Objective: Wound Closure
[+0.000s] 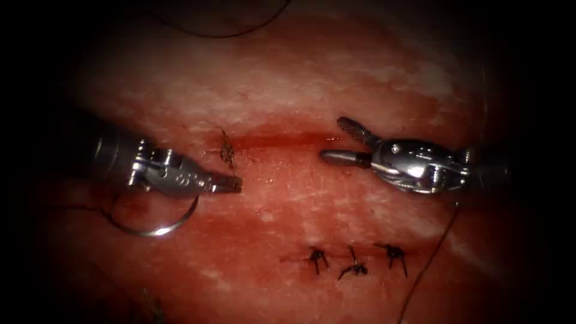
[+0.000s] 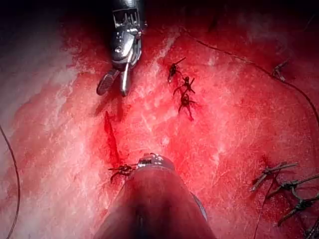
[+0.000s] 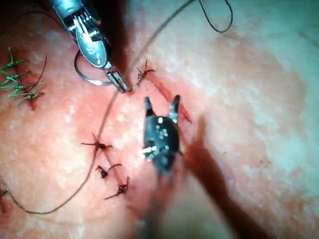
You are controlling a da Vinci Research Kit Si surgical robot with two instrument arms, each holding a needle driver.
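Tissue is lying wet, red fluid pooling along the cut. Left claw is sitting closed just below the cut's left end, thread running from its tip; whether it's pinching it I can't tell. Needle is lying under that tool, out of tissue. Right claw is gaping wide at the cut's right end, holding nothing.

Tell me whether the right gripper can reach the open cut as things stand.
Probably yes: the right gripper is open, holds nothing and sits at the cut's right end. The left gripper, shut on thread, stays left.
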